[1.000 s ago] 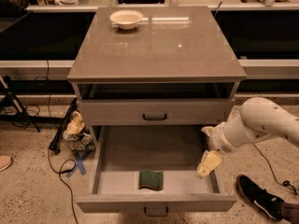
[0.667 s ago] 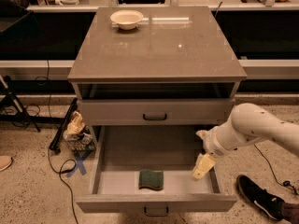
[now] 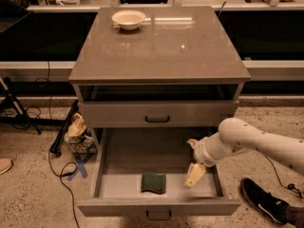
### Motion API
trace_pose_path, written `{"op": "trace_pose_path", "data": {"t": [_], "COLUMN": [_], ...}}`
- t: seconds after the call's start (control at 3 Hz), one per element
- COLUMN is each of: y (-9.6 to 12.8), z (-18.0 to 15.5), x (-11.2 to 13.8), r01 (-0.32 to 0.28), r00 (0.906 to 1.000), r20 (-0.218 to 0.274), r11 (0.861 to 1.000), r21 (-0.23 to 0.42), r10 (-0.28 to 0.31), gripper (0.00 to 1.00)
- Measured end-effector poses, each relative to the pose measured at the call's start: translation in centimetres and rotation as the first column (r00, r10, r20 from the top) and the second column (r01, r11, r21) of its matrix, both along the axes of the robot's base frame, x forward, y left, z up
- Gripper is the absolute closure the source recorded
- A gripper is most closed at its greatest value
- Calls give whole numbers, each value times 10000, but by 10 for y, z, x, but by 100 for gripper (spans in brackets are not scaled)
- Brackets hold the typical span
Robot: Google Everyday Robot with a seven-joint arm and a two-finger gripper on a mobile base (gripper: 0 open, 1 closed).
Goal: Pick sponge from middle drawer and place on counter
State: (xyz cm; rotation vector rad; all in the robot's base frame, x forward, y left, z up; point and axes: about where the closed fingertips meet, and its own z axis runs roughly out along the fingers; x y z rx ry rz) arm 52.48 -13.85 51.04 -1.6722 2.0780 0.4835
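A: The big one first: the glossy grey-brown desk is seen filling the middle of the camera view, square and broad.

B: And below it, the middle drawer is found pulled fully out toward the camera, its flat grey floor exposed. The upper drawer front above it is shut, its dark handle centred.

A: From the right, a white arm is brought in over the drawer's right side wall, bent down into the drawer.

B: On the floor to the right, a dark shoe is spotted below the arm. To the left of the cabinet, a crumpled bag and black cables are noted.

A: Up top, a cream bowl is set near the desk's far left corner, upright.

B: Now the sponge. It is seen lying flat on the drawer floor, green face up, close behind the front panel and about at the middle of its width.

A: And the claw?

B: It is held inside the drawer, just right of the sponge and not touching it. Its pale fingers are seen spread apart, one nearer the camera, one farther back; nothing is gripped between them.
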Motion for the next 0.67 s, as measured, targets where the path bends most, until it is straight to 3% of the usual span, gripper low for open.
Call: {"op": "trace_pose_path", "data": {"t": [0.33, 0.67], "y": [26, 72], "z": [-25, -59], "x": [4, 23], "r01": [-469, -1162], "r00": [9986, 9912], "r20": [263, 713], "r11": [9985, 9908], "r21": [274, 691], "r10": [462, 1112], "gripper": [0, 0]}}
